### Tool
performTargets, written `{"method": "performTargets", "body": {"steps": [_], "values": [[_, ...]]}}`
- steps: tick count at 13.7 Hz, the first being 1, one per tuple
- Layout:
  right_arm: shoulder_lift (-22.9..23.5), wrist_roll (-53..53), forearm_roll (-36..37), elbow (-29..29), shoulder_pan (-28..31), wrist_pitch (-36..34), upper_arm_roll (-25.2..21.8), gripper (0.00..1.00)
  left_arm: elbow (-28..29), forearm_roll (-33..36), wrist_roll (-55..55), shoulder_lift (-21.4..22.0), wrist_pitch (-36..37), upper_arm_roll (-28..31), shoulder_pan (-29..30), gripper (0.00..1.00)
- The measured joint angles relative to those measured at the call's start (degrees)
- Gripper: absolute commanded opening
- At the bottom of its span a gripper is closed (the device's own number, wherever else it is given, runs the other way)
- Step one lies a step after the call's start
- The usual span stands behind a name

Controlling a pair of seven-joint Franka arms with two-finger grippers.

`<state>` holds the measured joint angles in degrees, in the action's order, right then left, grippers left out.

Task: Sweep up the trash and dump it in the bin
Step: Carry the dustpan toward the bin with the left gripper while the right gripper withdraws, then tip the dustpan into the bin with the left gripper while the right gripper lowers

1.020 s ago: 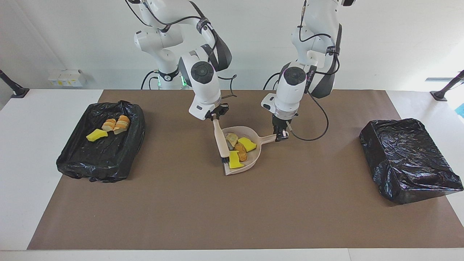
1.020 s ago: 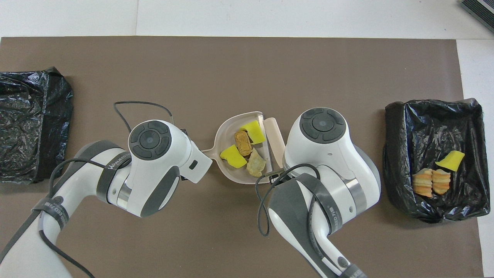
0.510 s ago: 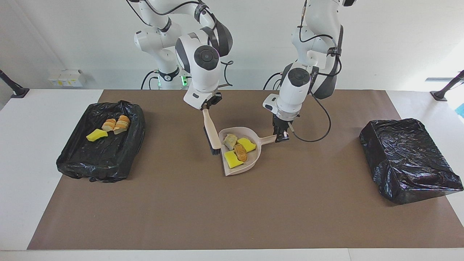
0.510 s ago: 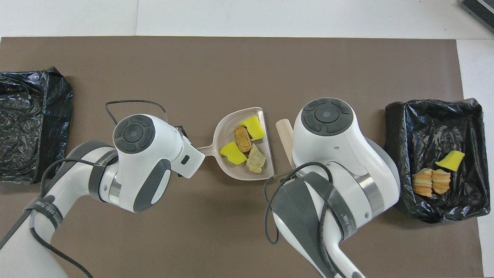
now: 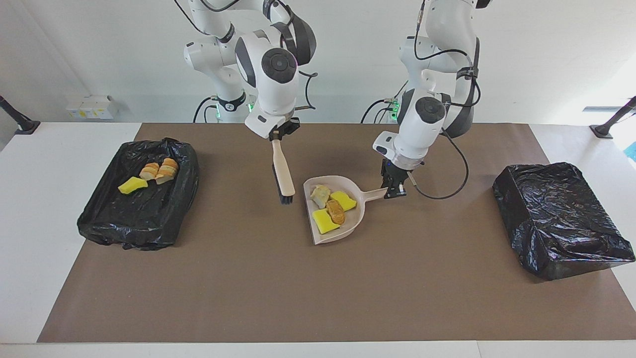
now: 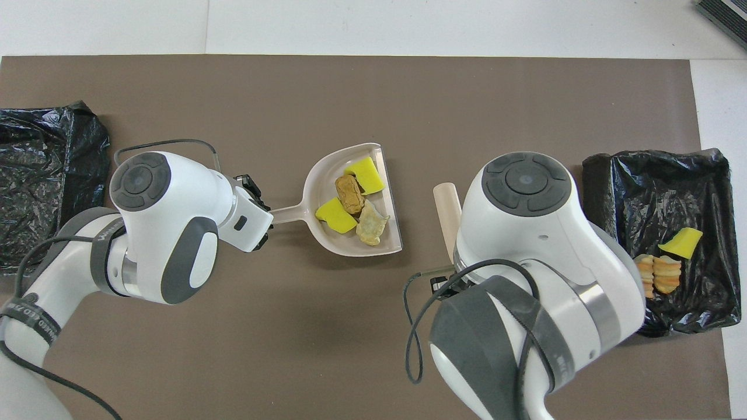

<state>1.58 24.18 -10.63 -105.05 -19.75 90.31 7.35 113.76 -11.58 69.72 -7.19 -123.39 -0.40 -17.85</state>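
The left end effector [image 5: 394, 190] pinches the handle of the dustpan [image 5: 358, 216], keeping it level so two yellow wedges [image 5: 325, 221] and two bread chunks [image 5: 336, 211] stay aboard. The right end effector [image 5: 276, 137], clamped on the brush [image 5: 283, 175], lifts it clear at the pan's nine o'clock in the facing view. Three pieces lie in the bin [image 5: 102, 221] at the right arm's end; the pan seems just off the counter [image 5: 397, 298].

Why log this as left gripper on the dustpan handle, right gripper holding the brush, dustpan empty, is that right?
Not empty. The facing view shows the dustpan carrying two yellow wedges and two tan chunks. The left gripper on its handle and the right gripper holding the brush are correct.
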Motion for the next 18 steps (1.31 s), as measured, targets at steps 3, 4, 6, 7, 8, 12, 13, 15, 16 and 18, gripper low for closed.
{"method": "performTargets", "body": {"steps": [3, 4, 6, 7, 8, 12, 13, 15, 16, 18], "values": [[-0.17, 3.87, -2.18, -3.78, -2.43, 5.03, 0.44, 0.0, -5.37, -0.01, 2.87, 0.68, 7.72, 0.07, 4.17, 0.0], [-0.36, 4.91, -2.82, -4.58, -3.42, 5.87, 0.56, 0.0, -6.74, -0.02, 4.46, 0.73, 9.53, 0.12, 5.91, 0.0], [-0.88, 5.75, -3.51, -5.91, -4.81, 7.24, 0.66, 0.0, -9.49, -0.03, 8.71, 0.73, 13.26, 0.21, 10.06, 0.0], [-0.9, 6.21, -3.81, -6.65, -5.85, 8.38, 0.66, 0.0, -10.92, -0.03, 10.86, 0.73, 15.19, 0.25, 12.33, 0.0], [-0.66, 7.68, -3.88, -7.65, -7.38, 10.63, 0.69, 0.0, -12.47, -0.03, 13.17, 0.73, 17.03, 0.29, 14.72, 0.0], [3.3, 13.89, -3.89, -10.32, -13.98, 19.86, 0.83, 0.0, -16.21, 0.07, 24.86, 0.69, 22.07, 0.5, 23.93, 0.0], [4.6, 14.3, -3.88, -10.5, -15.14, 21.13, 0.82, 0.0, -16.24, 0.25, 28.12, 0.65, 22.17, 0.55, 26.17, 0.0], [6.76, 15.16, -3.86, -11.33, -16.82, 24.25, 0.83, 0.0, -16.25, 1.63, 33.29, 0.59, 22.28, 0.68, 29.89, 0.0], [7.43, 15.39, -3.85, -12.3, -17.18, 25.77, 0.83, 0.0, -16.32, 2.37, 35.65, 0.58, 22.34, 0.72, 31.94, 0.0], [7.62, 15.39, -3.83, -14.42, -17.21, 26.97, 0.76, 0.0, -17.15, 3.85, 40.53, 0.56, 22.75, 0.79, 36.74, 0.0]]}}
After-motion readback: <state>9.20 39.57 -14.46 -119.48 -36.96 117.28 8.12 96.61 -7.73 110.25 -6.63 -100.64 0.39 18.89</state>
